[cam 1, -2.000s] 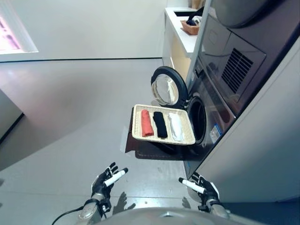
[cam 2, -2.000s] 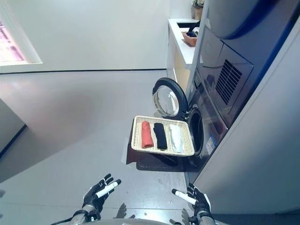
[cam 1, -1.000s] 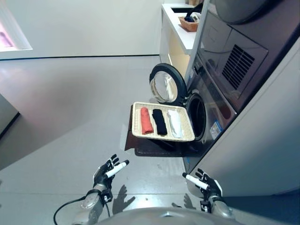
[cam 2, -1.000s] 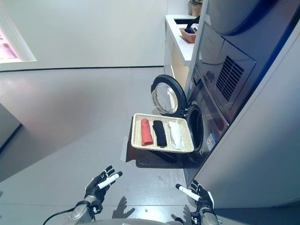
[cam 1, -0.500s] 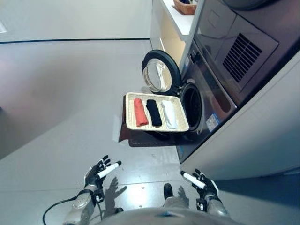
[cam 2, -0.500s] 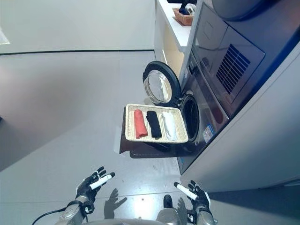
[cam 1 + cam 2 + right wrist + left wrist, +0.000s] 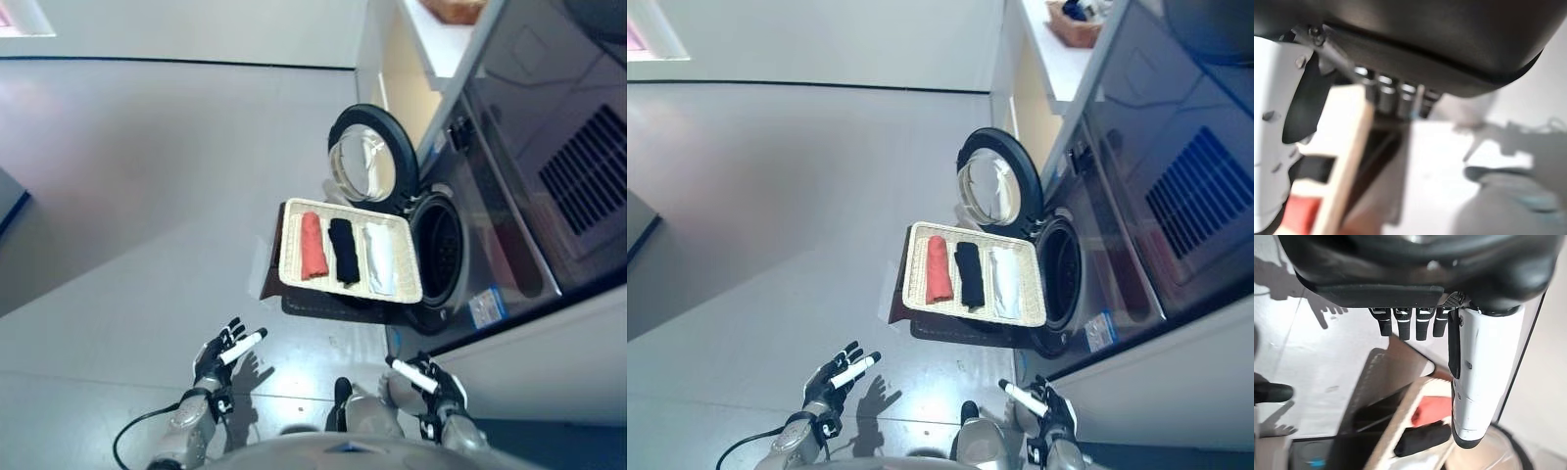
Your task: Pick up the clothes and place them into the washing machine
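Note:
A cream woven tray [image 7: 293, 262] rests on a dark stand in front of the washing machine [image 7: 490, 225]. In it lie a rolled red cloth [image 7: 313, 245], a black one [image 7: 343, 251] and a white one [image 7: 379, 258], side by side. The machine's round door [image 7: 369, 164] hangs open behind the tray, and the dark drum opening [image 7: 440, 245] faces the tray's right end. My left hand [image 7: 222, 355] is low at the front left, open and empty, well short of the tray. My right hand [image 7: 431, 385] is low at the front right, open and empty.
A white counter [image 7: 1043, 61] with a small brown basket [image 7: 1074, 26] runs behind the machine. The grey floor [image 7: 147, 196] spreads wide to the left. A dark cabinet edge [image 7: 639, 235] shows at the far left.
The camera has shifted, so the tray and machine now sit further right and larger in view. Both hands stay low, open and empty.

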### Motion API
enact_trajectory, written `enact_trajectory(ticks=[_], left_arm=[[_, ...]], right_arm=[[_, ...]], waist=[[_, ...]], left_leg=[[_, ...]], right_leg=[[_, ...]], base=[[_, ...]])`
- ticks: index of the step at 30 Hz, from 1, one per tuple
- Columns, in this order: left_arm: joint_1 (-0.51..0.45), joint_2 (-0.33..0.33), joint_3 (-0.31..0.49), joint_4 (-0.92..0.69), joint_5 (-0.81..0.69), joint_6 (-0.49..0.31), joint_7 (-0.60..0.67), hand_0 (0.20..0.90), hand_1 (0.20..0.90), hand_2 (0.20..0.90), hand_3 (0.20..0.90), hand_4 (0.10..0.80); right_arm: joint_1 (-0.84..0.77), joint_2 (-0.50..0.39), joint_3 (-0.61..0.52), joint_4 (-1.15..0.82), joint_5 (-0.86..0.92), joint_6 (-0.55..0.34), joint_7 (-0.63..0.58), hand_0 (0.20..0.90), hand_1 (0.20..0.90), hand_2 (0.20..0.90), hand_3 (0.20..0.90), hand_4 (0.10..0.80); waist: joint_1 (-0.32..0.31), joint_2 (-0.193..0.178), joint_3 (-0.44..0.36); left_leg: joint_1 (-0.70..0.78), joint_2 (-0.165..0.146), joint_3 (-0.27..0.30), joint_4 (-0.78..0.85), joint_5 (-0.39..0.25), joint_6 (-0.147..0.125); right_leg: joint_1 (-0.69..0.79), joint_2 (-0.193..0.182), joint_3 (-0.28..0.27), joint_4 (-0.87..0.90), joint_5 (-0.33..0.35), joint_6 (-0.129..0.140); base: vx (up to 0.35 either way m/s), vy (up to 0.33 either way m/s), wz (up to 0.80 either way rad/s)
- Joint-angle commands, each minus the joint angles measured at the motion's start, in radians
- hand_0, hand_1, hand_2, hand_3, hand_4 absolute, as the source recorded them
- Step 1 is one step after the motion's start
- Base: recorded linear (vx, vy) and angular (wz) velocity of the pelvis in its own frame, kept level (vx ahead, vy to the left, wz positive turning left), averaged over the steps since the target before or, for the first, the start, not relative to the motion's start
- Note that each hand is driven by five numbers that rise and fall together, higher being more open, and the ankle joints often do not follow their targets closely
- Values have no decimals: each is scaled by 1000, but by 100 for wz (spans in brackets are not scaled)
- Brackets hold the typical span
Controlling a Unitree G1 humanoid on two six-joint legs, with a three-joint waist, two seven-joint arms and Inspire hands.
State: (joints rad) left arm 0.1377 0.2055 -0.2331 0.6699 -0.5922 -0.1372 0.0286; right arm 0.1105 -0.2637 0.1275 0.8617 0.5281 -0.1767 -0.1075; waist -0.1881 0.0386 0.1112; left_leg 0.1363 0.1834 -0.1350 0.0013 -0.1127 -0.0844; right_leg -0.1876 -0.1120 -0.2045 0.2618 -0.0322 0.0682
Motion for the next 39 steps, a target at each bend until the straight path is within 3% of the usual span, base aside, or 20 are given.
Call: enact_trajectory(ticks=[1, 4, 6, 8, 11, 14, 17, 20, 24, 26, 29, 31, 35, 37, 39], left_arm=[[-71, 20, -16, -83, -17, -76, 13, 900, 900, 900, 900, 800], [-86, 14, -28, -88, -32, -74, 20, 900, 900, 900, 900, 800], [-90, 11, -40, -88, -29, -69, 18, 900, 900, 900, 900, 800], [-94, 6, -46, -81, -28, -68, 19, 900, 900, 900, 900, 800], [-109, 5, -55, -79, -28, -70, 26, 900, 900, 900, 900, 800], [-115, 6, -62, -72, -29, -72, 35, 900, 900, 900, 900, 800], [-104, 4, -62, -69, -25, -76, 39, 900, 900, 900, 900, 800], [-94, -1, -58, -54, -20, -73, 35, 900, 900, 900, 900, 800], [-73, -6, -43, -52, -23, -77, 32, 900, 900, 900, 900, 800], [-63, -6, -37, -53, -26, -79, 31, 900, 900, 900, 900, 800], [-61, -3, -40, -69, -35, -86, 39, 900, 900, 900, 900, 800], [-78, 1, -50, -58, -29, -85, 38, 900, 900, 900, 900, 800], [-79, 28, -25, -77, -24, -92, 44, 900, 900, 900, 900, 800], [-78, 36, -15, -73, -14, -93, 56, 900, 900, 900, 900, 800], [-88, 41, -6, -71, -11, -94, 64, 900, 900, 900, 900, 800]], right_arm=[[-52, -18, 5, -19, 15, -83, -15, 900, 900, 900, 900, 800], [-59, -30, 1, -19, 30, -89, -21, 900, 900, 900, 900, 800], [-60, -40, -1, -22, 31, -92, -24, 900, 900, 900, 900, 800], [-59, -42, -8, -21, 35, -94, -32, 900, 900, 900, 900, 800], [-62, -47, -18, -15, 49, -100, -40, 900, 900, 900, 900, 800], [-70, -51, -16, -1, 45, -103, -49, 900, 900, 900, 900, 800], [-65, -53, -13, 5, 31, -107, -58, 900, 900, 900, 900, 800], [-63, -52, -12, 13, 25, -109, -62, 900, 900, 900, 900, 800], [-58, -46, -7, 14, 17, -102, -55, 900, 900, 900, 900, 800], [-54, -44, -6, 7, 17, -99, -50, 900, 900, 900, 900, 800], [-56, -34, -5, 3, 21, -94, -53, 900, 900, 900, 900, 800], [-75, -24, -7, 24, 23, -91, -54, 900, 900, 900, 900, 800], [-108, -15, 13, 3, -1, -79, -47, 900, 900, 900, 900, 800], [-117, -9, 14, -6, 0, -79, -49, 900, 900, 900, 900, 800], [-128, -4, 20, -15, -1, -77, -49, 900, 900, 900, 900, 800]], waist=[[8, -27, -38], [30, -53, -14], [45, -71, 6], [55, -85, 14], [88, -103, 40], [119, -96, 56], [156, -67, 72], [171, -55, 74], [188, -35, 59], [197, -30, 48], [202, -26, 25], [198, -43, 3], [207, -71, -30], [207, -77, -43], [204, -75, -40]], left_leg=[[113, -9, 83, 193, 94, -32], [-11, -19, 69, 438, 219, -28], [-61, -34, 75, 544, 256, -20], [-111, -30, 110, 547, 263, -12], [-248, -41, 143, 489, 188, 18], [-339, -28, 142, 303, 186, 10], [-387, -15, 105, 42, 318, -16], [-418, -15, 138, -61, 356, -34], [-412, -17, 162, -69, 391, -45], [-404, -22, 167, -59, 406, -44], [-408, -38, 176, -34, 390, -17], [-411, -68, 200, -1, 348, 11], [-408, -117, 257, 62, 275, 56], [-391, -143, 269, 60, 252, 70], [-372, -165, 273, 68, 218, 88]], right_leg=[[-109, 37, 49, -81, 141, 38], [-37, 64, 71, -95, 100, -11], [5, 72, 83, -102, 86, -33], [39, 73, 93, -116, 72, -40], [92, 72, 129, -135, 51, -35], [137, 87, 167, -150, 26, -24], [203, 121, 215, -166, -11, -20], [260, 130, 250, -177, -40, -17], [330, 133, 303, -202, -70, -16], [372, 114, 327, -221, -85, -9], [401, 69, 345, -213, -122, 6], [404, 23, 349, -195, -117, 36], [366, -61, 375, -124, 38, 100], [342, -87, 375, -82, 108, 123], [292, -103, 380, 13, 216, 130]], base=[[142, -251, 32], [141, -293, 13], [118, -228, -24], [121, -158, -40], [136, -74, -11], [206, 26, -16], [313, 72, -32], [274, 30, -36], [267, 78, -76], [290, 153, -79], [247, 197, -50], [282, 214, -6], [258, 161, -24], [204, 158, -35], [162, 161, -25]])
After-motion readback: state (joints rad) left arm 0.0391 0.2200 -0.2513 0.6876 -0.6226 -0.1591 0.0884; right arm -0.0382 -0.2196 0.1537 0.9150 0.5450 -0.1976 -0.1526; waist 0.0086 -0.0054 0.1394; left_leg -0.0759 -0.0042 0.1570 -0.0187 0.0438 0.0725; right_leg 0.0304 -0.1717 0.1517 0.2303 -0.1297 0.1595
